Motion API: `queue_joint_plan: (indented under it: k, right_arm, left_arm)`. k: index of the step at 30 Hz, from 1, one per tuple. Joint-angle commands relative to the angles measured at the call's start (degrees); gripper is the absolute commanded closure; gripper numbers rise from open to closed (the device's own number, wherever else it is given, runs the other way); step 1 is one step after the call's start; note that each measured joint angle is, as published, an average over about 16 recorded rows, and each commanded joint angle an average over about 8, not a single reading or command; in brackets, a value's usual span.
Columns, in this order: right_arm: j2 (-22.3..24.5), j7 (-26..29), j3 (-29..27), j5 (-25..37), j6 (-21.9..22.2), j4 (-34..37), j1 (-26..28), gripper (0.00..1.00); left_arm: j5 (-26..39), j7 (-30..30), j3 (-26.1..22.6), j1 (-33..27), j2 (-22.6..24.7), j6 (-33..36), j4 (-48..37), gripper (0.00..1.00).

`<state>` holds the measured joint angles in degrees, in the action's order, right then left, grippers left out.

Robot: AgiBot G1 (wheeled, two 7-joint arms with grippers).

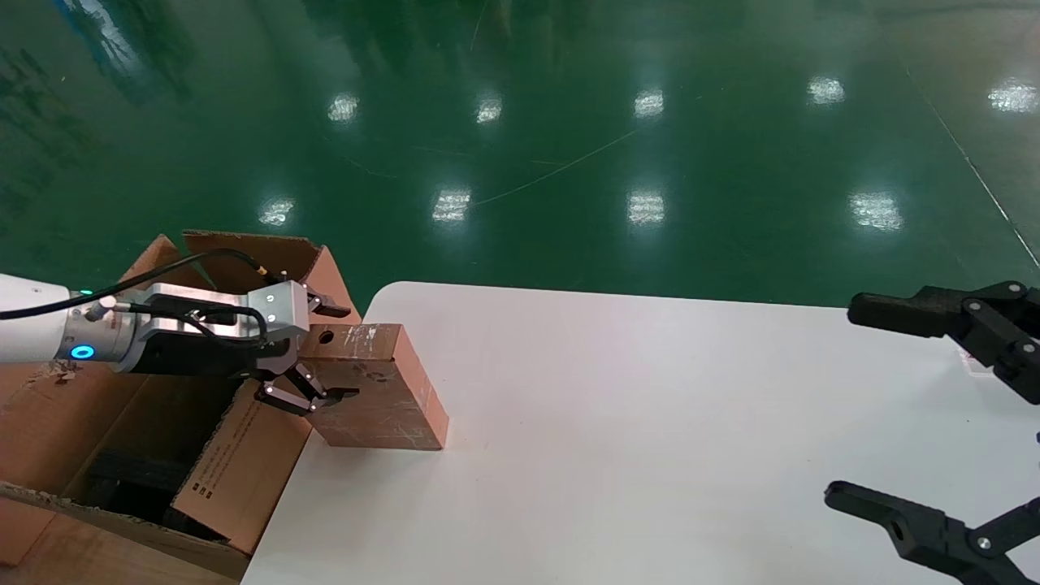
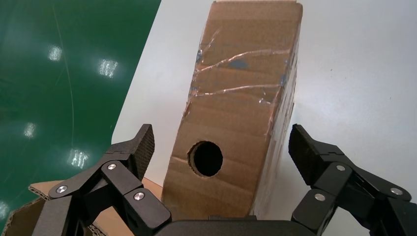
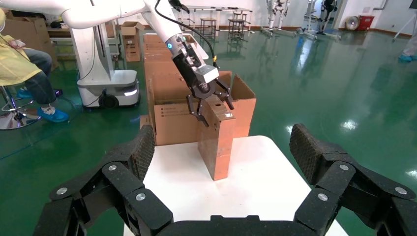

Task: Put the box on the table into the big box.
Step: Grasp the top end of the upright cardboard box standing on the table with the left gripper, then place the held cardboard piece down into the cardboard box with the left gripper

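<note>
The box (image 1: 382,398), a brown cardboard cuboid with a round hole and strips of tape on its narrow face (image 2: 241,98), stands on edge at the left end of the white table (image 1: 650,422). My left gripper (image 1: 341,351) is open, one finger on each side of the box's near end (image 2: 221,142), with gaps between the pads and the cardboard. The big box (image 1: 244,463) stands open beside the table, below my left arm, with black foam (image 1: 138,479) inside. My right gripper (image 1: 853,402) hangs open and idle over the table's right end (image 3: 222,135), facing the box (image 3: 219,147).
Green glossy floor lies beyond the table's far edge and rounded corner (image 1: 390,292). In the right wrist view, more cartons (image 3: 157,54), another robot's base (image 3: 105,88) and a seated person (image 3: 24,73) are behind the big box (image 3: 172,118).
</note>
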<state>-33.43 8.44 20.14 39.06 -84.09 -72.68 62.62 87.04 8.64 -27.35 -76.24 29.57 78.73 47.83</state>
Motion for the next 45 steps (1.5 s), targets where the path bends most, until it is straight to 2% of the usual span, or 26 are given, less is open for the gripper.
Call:
queue_joint_plan:
  k: [1, 33, 45]
  right_arm:
    - [0.00, 0.00, 0.00, 0.00, 0.00, 0.00, 0.00, 1.00]
    - [0.01, -0.01, 0.03, -0.02, 0.01, 0.00, 0.01, 1.00]
    - [0.01, -0.02, 0.04, -0.02, 0.01, 0.00, 0.01, 1.00]
  left_arm:
    - [0.09, 0.28, -0.05, -0.10, -0.01, 0.12, -0.38, 1.00]
    - [0.39, 1.33, 0.13, -1.31, -0.31, 0.28, -0.59, 1.00]
    - [-4.97, -5.12, 2.95, -5.58, -1.46, 3.89, 1.51, 1.00]
